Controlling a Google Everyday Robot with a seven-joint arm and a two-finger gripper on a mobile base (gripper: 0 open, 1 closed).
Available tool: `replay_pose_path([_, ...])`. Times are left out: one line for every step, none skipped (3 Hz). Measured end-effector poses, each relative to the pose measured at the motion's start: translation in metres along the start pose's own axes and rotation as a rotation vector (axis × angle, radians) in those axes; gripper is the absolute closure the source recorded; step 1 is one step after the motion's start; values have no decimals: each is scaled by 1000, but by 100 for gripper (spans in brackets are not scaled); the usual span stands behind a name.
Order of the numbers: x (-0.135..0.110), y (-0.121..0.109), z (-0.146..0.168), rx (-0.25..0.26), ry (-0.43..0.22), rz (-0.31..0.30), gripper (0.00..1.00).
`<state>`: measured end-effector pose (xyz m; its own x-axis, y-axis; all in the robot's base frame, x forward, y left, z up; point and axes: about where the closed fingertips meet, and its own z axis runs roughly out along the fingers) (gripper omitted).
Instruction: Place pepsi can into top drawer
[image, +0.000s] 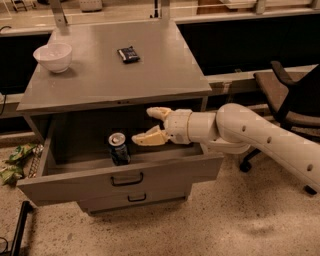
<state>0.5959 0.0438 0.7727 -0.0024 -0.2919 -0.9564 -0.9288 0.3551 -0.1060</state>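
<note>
I see the pepsi can (119, 148) standing upright inside the open top drawer (170, 172), near its front panel. My tool (150, 125) hangs at the can's 2 o'clock, its 2 fingers apart and clear of it, so I judge the can released.

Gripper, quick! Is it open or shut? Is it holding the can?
Gripper: open, jaws spread, holding nothing. It is over the open top drawer, just right of the pepsi can, which stands free inside.
</note>
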Motion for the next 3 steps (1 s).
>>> replay_pose_path([-48, -11, -16, 53, -13, -39, 57])
replay_pose_path([-52, -10, -15, 51, -15, -46, 52])
replay_pose_path([-53, -8, -14, 48, -15, -47, 28])
